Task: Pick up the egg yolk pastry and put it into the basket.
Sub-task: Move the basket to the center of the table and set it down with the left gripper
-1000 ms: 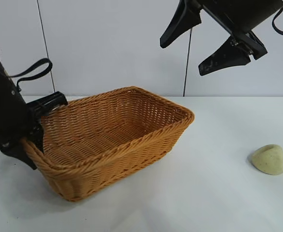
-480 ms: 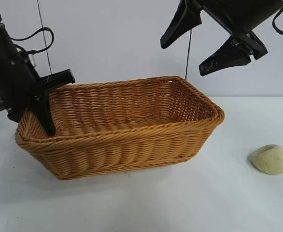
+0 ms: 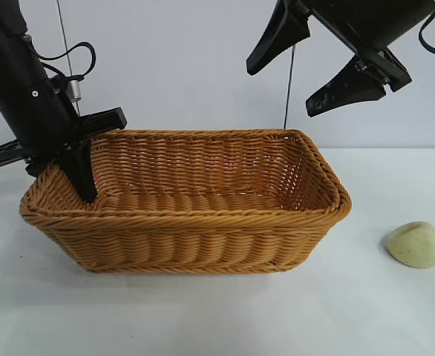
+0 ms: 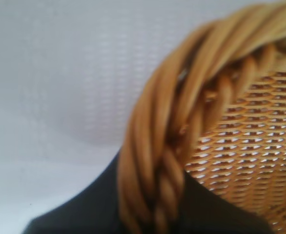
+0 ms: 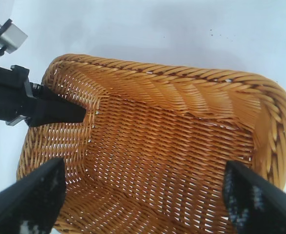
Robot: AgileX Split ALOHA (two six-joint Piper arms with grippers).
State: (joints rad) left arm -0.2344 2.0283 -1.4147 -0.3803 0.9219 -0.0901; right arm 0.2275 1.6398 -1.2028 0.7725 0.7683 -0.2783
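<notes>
The basket [image 3: 195, 204] sits on the white table [image 3: 225, 319], its long side facing the exterior camera, and nothing lies inside it. The egg yolk pastry [image 3: 413, 244] rests on the table well apart from the basket, off its right end, with bare tabletop between the two. A pale wall [image 3: 180, 67] with thin dark seams stands behind everything.

The left gripper [image 3: 69, 159] straddles the basket's left end wall: one finger [image 3: 82, 172] reaches down inside the basket, the other stays outside, and the braided rim [image 4: 157, 161] runs between them. The left wrist view shows that rim pressed against dark finger material, so the jaws are clamped on the basket.

The right gripper [image 3: 315, 70] hangs high above the basket's right half, its two fingers spread wide with nothing between them. In the right wrist view those fingertips [image 5: 33, 200] frame the basket's woven floor.

The left wrist view shows pale tabletop beside rim and weave, blurred at close range. The pastry shows only in the exterior view, and both arms are cut off by the picture edges
</notes>
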